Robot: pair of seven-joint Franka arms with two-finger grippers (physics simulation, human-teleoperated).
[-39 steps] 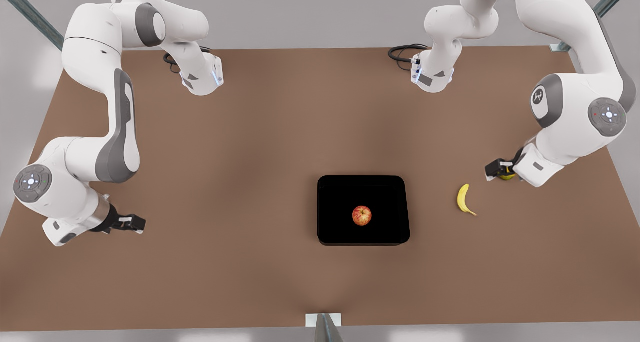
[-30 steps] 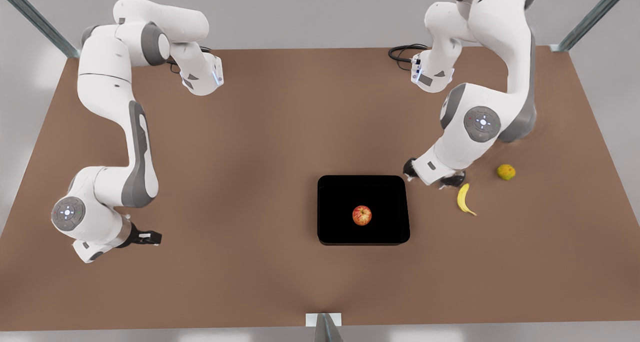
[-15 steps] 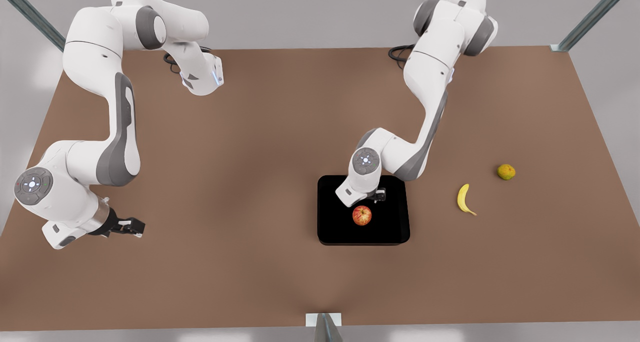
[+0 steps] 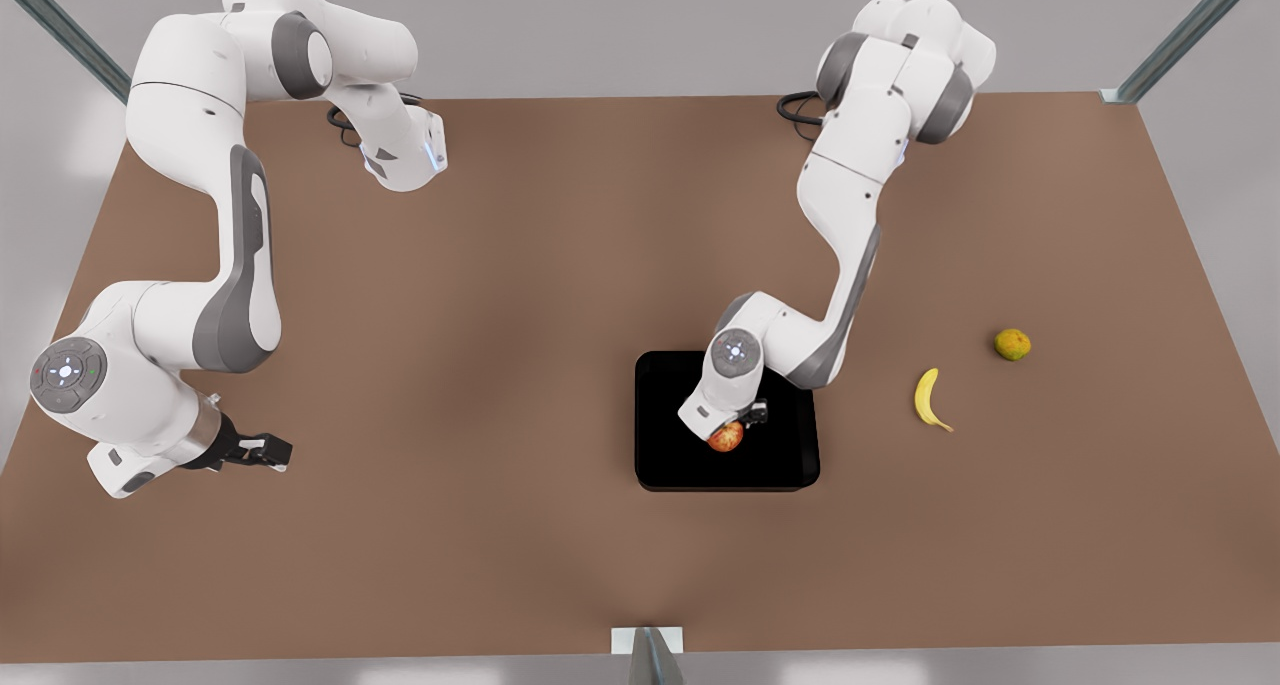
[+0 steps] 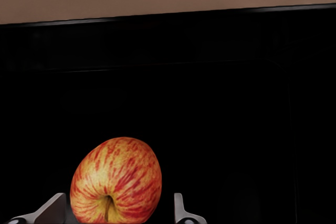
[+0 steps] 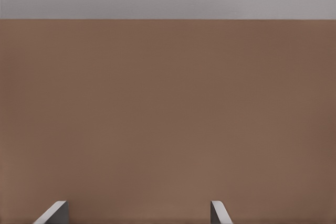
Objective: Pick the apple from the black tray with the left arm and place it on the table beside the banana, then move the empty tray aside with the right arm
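The red, yellow-streaked apple (image 4: 727, 438) lies in the middle of the black tray (image 4: 780, 465) on the brown table (image 4: 500, 315). My left gripper (image 4: 737, 425), on the arm at the front view's right, is down over the apple and partly covers it. In the left wrist view the apple (image 5: 116, 179) sits between the two fingertips (image 5: 179, 209) of the open left gripper (image 5: 119, 211), with a small gap on one side. The banana (image 4: 929, 400) lies on the table at the front view's right of the tray. My right gripper (image 4: 262, 452) waits open at the front view's far left.
A small yellow-green round fruit (image 4: 1012, 344) lies beyond the banana, toward the front view's right. Cables (image 4: 805, 105) lie at the table's back edge near the arm base. The right wrist view looks across bare tabletop (image 6: 168, 119) between its fingertips (image 6: 218, 211).
The left arm swung from the yellow-green fruit past the banana to the tray, then came down so its fingers straddle the apple. The right arm shifted briefly and returned.
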